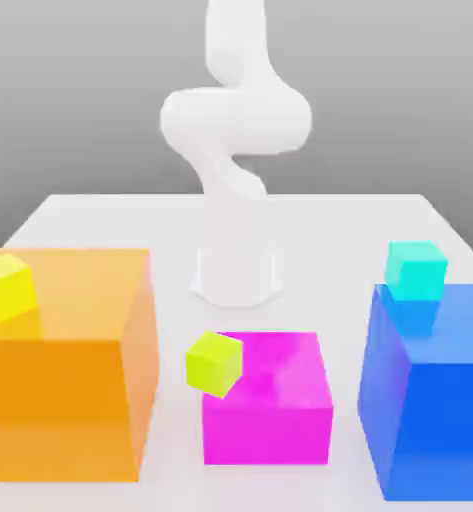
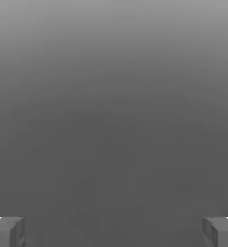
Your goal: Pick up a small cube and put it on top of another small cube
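One big pale table is laid out here, with the white arm mounted on it behind the blocks. The arm is bent in the middle and its upper part is cut off by the top of the exterior view, so a big swing forward and down is probably needed first. Nothing but grey backdrop is seen past the jaws in the hand view, so the hand is likely pointed away from the work and should be turned down early, up high.

Next size down, the orange block, the blue block and the magenta block. The tall ones are best cleared with height to spare, and sideways moves kept above them.

The gripper is spread wide with nothing pinched, which is what's wanted for the approach.

Now the little stuff. The small cyan cube is seen at the blue block's rear corner, toward the exterior view's left. It's best approached straight down, with the jaws lined up to two flat faces and closed around its middle; if it's nudged, it could be tipped off the edge. The yellow cube is seen by the orange block and the yellow-green cube by the magenta one. Which is meant as the base can't be told, and both look turned, so alignment should be checked before anything is released.
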Controlling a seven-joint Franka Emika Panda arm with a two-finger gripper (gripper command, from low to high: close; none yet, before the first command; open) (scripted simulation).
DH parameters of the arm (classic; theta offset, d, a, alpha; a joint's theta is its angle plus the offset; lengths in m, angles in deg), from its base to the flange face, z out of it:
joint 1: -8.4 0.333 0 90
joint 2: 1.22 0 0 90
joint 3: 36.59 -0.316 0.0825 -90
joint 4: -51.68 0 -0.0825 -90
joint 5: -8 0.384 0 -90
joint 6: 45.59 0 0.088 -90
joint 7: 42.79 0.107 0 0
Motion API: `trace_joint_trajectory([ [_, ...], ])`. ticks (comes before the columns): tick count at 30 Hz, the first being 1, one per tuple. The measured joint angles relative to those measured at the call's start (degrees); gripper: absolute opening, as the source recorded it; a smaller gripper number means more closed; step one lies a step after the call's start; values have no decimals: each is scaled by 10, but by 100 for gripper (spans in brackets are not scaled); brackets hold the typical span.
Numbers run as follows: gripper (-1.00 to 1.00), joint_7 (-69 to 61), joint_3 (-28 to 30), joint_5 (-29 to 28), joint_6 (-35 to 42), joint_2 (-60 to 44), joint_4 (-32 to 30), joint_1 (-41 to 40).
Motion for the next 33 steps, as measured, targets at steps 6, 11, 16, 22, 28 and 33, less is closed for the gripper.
trace_joint_trajectory([
  [6,0,49,-51,69,0,-114,-5,62],
  [11,0,108,-111,107,-1,-207,-12,107],
  [16,0,184,-179,120,-7,-300,-20,150],
  [22,0,305,-244,95,-23,-422,-35,230],
  [28,0,453,-240,41,-127,-443,-135,257],
  [33,0,577,-233,-2,-226,-437,-228,272],
])
